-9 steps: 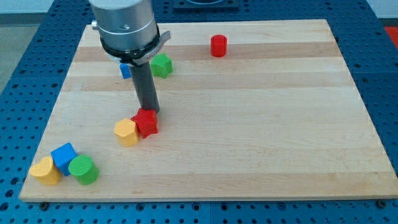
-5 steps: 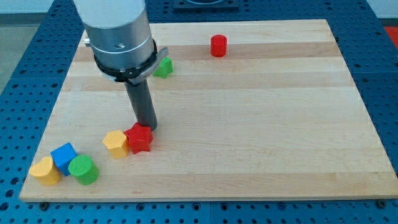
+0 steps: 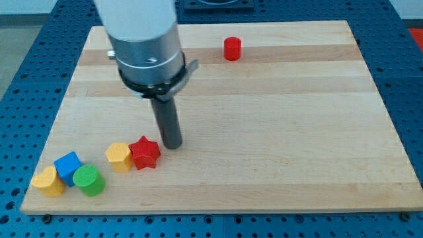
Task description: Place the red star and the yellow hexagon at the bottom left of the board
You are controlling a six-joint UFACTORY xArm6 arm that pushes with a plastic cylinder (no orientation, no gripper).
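Observation:
The red star (image 3: 145,153) lies on the wooden board at the lower left, touching the yellow hexagon (image 3: 119,157) on its left side. My tip (image 3: 172,145) stands just to the right of the red star, a small gap apart from it. The rod rises to the large grey arm body above.
A yellow block (image 3: 47,182), a blue cube (image 3: 67,166) and a green cylinder (image 3: 88,180) are clustered at the board's bottom left corner. A red cylinder (image 3: 232,49) stands near the view's top. The arm body hides the blocks at the upper left.
The red star and yellow hexagon have slid down and left toward the corner cluster. My tip has moved off the star's upper edge to its right side. The arm body shifted right.

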